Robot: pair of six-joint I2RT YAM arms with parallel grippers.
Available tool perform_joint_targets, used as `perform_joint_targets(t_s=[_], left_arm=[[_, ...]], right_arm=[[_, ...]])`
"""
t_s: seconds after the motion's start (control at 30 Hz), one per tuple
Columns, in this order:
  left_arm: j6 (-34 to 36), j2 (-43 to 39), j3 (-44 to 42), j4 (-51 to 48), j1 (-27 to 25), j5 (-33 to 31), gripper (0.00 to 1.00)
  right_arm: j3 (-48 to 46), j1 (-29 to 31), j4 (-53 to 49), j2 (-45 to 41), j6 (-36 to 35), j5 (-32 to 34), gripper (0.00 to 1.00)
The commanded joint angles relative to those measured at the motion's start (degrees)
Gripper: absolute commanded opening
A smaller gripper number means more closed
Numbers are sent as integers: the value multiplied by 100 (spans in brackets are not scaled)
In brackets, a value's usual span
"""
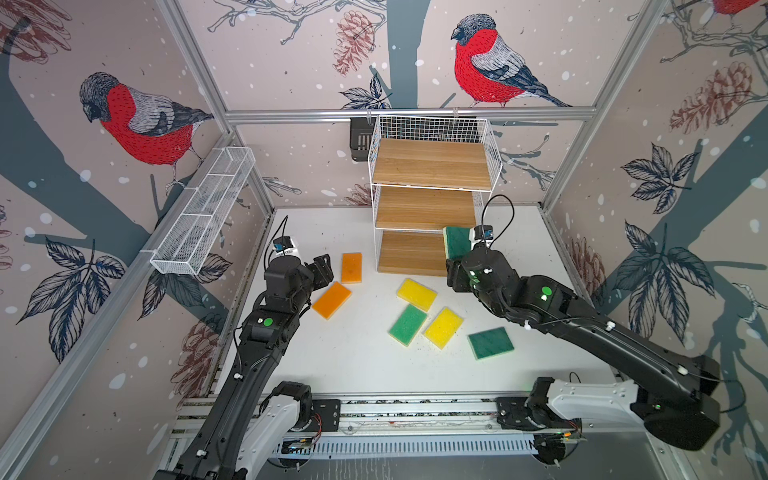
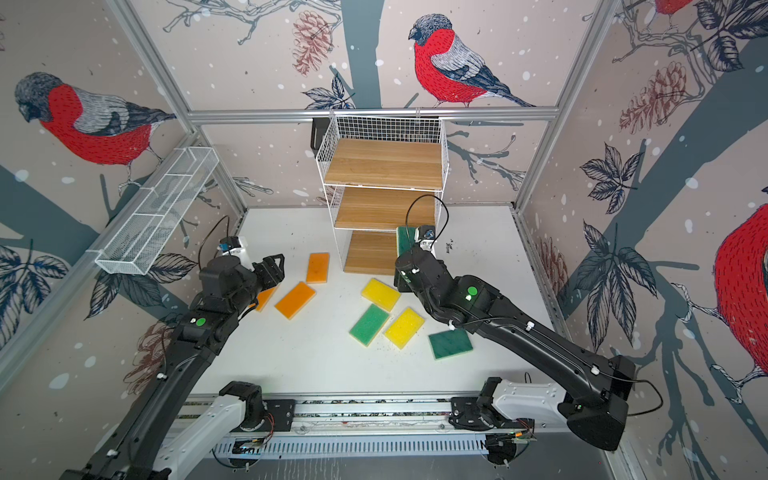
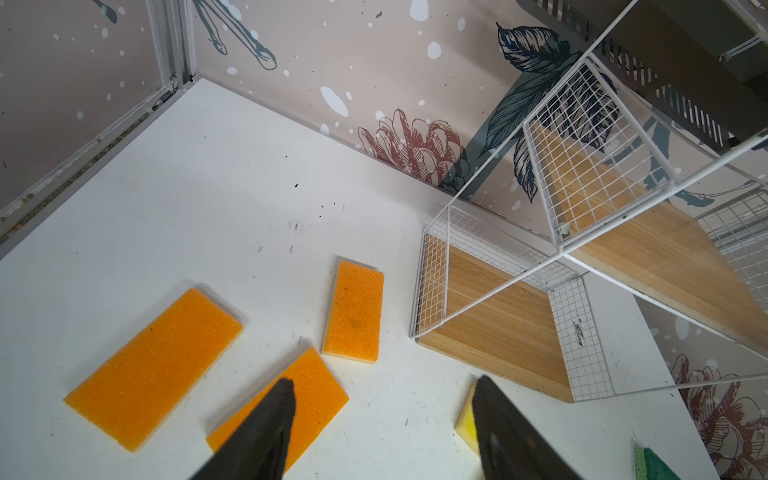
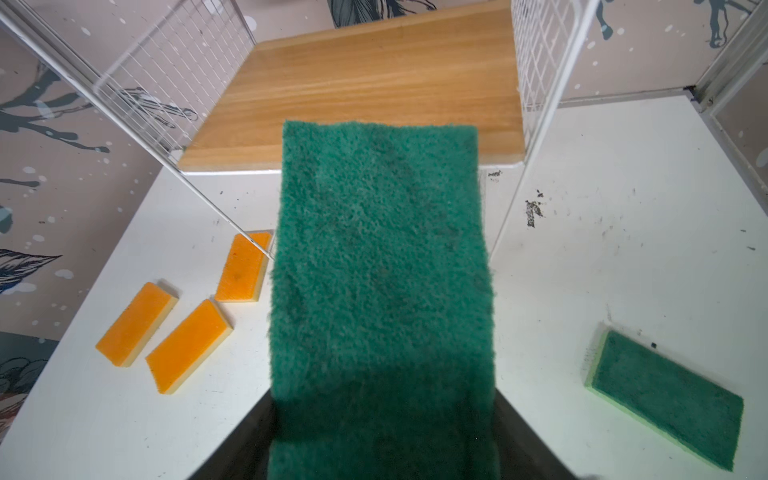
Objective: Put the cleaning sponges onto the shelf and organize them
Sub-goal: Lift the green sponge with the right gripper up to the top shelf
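Note:
The shelf (image 1: 432,166) (image 2: 382,166) stands at the back with three bare wooden boards. My right gripper (image 4: 382,415) (image 1: 457,268) is shut on a dark green sponge (image 4: 380,270) (image 1: 457,243) held in the air in front of the shelf, well above the lowest board (image 4: 365,83). My left gripper (image 3: 384,399) (image 1: 322,270) hangs open over the table, one finger above an orange sponge (image 3: 307,395) (image 1: 331,300). Two more orange sponges (image 3: 355,309) (image 3: 154,376) lie beside it. Two yellow sponges (image 1: 417,294) (image 1: 443,327), a green one (image 1: 407,325) and a dark green one (image 1: 490,343) lie mid-table.
A long white mesh trough (image 1: 203,212) hangs on the left wall. A small black basket (image 1: 360,137) sits behind the shelf's top left corner. The arms' mounting rail (image 1: 374,411) runs along the table's front edge.

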Motion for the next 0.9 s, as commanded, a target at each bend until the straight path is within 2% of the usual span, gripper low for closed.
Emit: perform_joint_targets(t_s=[0.0, 0.47, 0.67, 0.87], left_arm=[[108, 11, 14, 17, 5, 72, 69], [74, 143, 45, 240, 7, 97, 70], [90, 77, 4, 214, 5, 99, 69], [105, 58, 44, 214, 5, 66, 70]], right_arm=[[438, 77, -21, 95, -297, 215, 68], [1788, 3, 894, 284, -1581, 225, 66], [1941, -481, 1404, 371, -1786, -153, 65], [2483, -1058, 1413, 926, -1751, -541, 65]])
